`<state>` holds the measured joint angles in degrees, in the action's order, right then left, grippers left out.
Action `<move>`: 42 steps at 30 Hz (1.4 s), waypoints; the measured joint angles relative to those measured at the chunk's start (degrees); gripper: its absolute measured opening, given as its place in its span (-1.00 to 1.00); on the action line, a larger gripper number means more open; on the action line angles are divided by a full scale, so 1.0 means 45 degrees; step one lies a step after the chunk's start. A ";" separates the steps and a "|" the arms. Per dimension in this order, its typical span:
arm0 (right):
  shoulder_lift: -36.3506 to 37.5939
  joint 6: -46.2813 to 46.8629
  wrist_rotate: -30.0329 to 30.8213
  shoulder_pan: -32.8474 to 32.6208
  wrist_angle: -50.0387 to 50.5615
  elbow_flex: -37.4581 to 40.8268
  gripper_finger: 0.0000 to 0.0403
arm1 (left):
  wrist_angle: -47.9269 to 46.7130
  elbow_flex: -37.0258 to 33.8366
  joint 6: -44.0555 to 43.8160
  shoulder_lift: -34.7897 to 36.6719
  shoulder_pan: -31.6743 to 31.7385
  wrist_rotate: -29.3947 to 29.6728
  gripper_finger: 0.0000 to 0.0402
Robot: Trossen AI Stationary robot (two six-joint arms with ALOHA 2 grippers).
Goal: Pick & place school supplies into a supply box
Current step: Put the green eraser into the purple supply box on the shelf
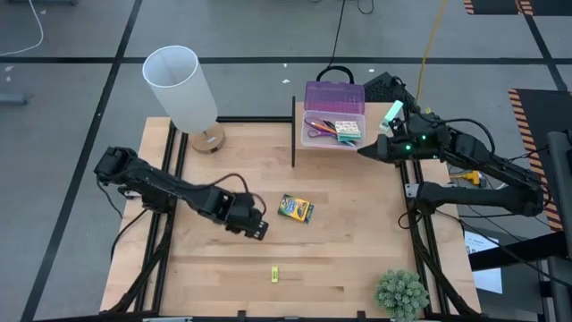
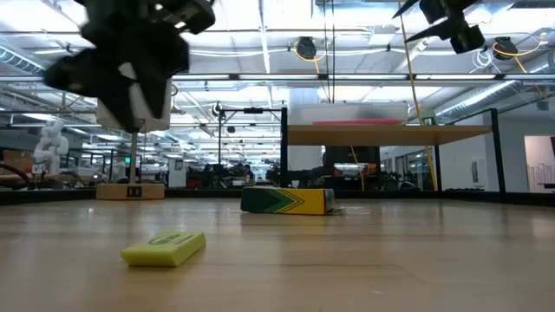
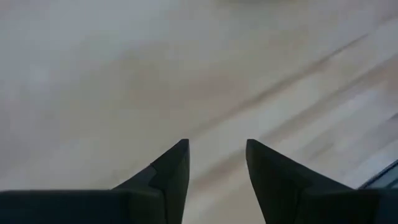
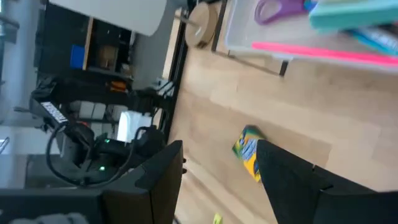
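Near the middle of the wooden tabletop (image 1: pixel 357 233), the green-yellow cardboard crayon box (image 1: pixel 295 208) is lying flat; it is looking light, stiff and easy to pinch across its 2 long sides. Just beside it, the left gripper (image 1: pixel 256 227) is hovering with its fingers apart and holding nothing. At the far edge, the right gripper (image 1: pixel 368 148) is hanging empty, fingers apart, beside the clear plastic supply box (image 1: pixel 332 134). Toward the near edge, a tiny yellow piece (image 1: pixel 275 275) is waiting.
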<state>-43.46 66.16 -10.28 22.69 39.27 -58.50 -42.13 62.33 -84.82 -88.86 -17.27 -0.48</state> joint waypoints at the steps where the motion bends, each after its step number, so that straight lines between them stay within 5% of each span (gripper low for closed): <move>1: -0.0006 0.0139 0.0003 -0.0190 0.0005 0.0000 -0.01 | 0.0098 0.0000 -0.0669 -0.0106 -0.0222 -0.0241 -0.17; 14: -0.0006 0.0577 0.0283 -0.2426 0.0140 0.0000 -0.01 | 0.2234 0.0804 -0.6036 -0.1835 -0.3096 -0.0988 -0.15; 22: -0.0040 0.0229 0.0935 -0.3246 0.0217 0.0000 -0.01 | -0.0163 0.4414 -0.6193 -0.4149 -0.3346 -0.0767 -0.29; 28: 0.0028 -0.0748 0.0824 -0.3237 0.0238 0.0000 -0.01 | -0.0510 0.6349 -0.6319 -0.5687 -0.3076 -0.0458 -0.20; 36: 0.0125 -0.2556 0.0578 -0.3237 -0.0001 0.0000 -0.01 | -0.0592 0.7234 -0.6319 -0.7049 -0.2542 -0.0979 0.17; 42: 0.0125 -0.3573 0.0151 -0.3232 -0.0676 0.0000 -0.01 | -0.1350 0.7257 -0.6771 -0.7339 -0.2441 -0.0881 0.21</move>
<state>-42.89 50.08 -9.60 8.14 36.22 -58.50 -48.21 94.98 -115.28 -121.88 -28.25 -4.45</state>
